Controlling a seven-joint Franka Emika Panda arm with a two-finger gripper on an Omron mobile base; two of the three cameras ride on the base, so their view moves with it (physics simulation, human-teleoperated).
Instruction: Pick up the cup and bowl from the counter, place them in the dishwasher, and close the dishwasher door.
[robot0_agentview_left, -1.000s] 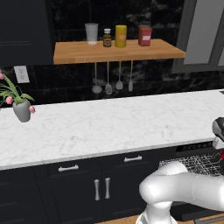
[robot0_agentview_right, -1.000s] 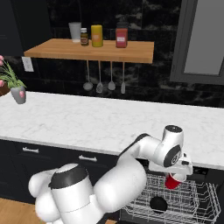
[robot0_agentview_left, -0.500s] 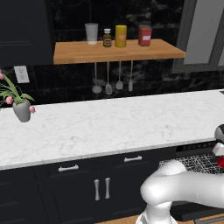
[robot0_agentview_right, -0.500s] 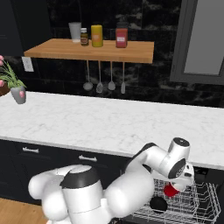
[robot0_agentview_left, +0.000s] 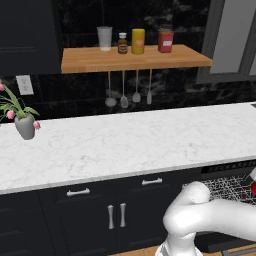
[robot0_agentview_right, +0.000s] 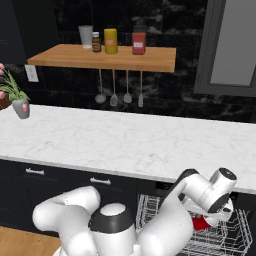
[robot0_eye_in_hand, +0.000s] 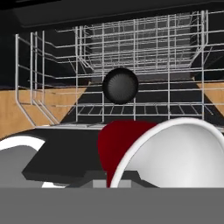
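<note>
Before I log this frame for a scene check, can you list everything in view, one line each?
cup: one, red with pale inside, held over the dishwasher rack
dishwasher: one, black, open, light wire rack pulled out, right of the cabinets
round object: one, dark, lying in the rack; cannot tell what it is
counter: one, white marble
cabinets: dark navy, silver handles, under the counter
shelf: one, wooden, on the wall
shelf containers: four, grey-white, brown, yellow, red
utensils: four, silver, hanging under the shelf
flower pot: one, grey, pink flowers, counter's left end
gripper: one, jaws shut on the cup
</note>
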